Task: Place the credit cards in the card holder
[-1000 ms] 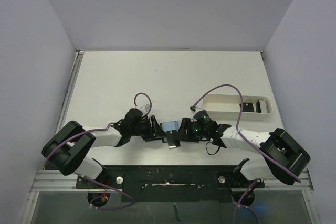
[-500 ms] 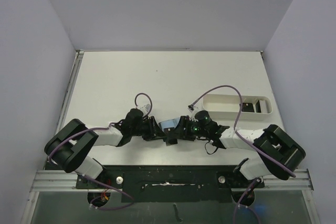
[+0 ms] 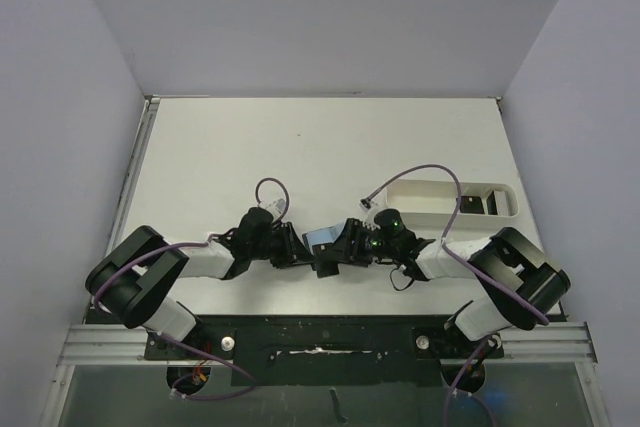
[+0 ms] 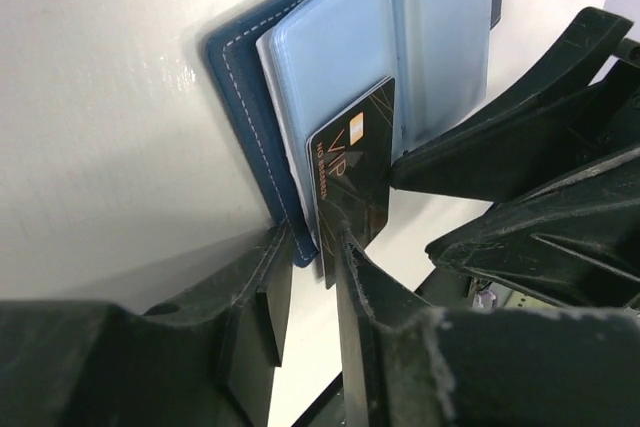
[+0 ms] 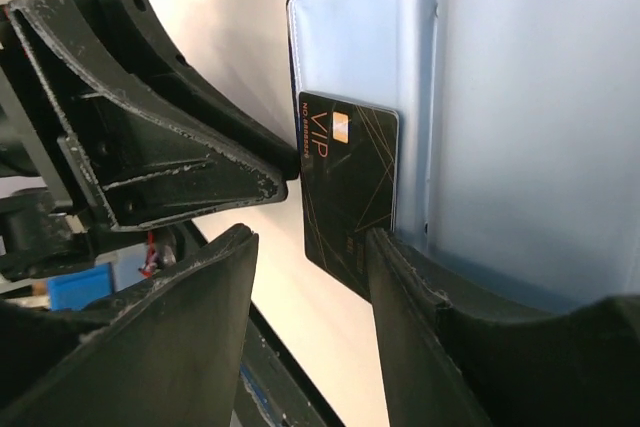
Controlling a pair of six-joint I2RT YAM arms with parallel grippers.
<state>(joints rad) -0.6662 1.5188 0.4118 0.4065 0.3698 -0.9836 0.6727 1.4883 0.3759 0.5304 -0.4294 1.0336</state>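
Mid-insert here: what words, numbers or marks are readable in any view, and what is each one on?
"VIP": gold letters on the black card, which sticks out of a pocket of the card holder.
A smaller gold line beside "VIP" on the same card: too small to read.
A gold chip mark next to "VIP": no text on it.
Nothing else readable in any view.

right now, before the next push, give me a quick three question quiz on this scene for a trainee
1. True or false: the black card sits fully inside its pocket.
2. The lettering on the card reads: A) VIP B) VISA C) GOLD
3. Fill in: the card holder is spread ____.

Key: 1 false, about half of the card sticks out; 2 A; 3 open.
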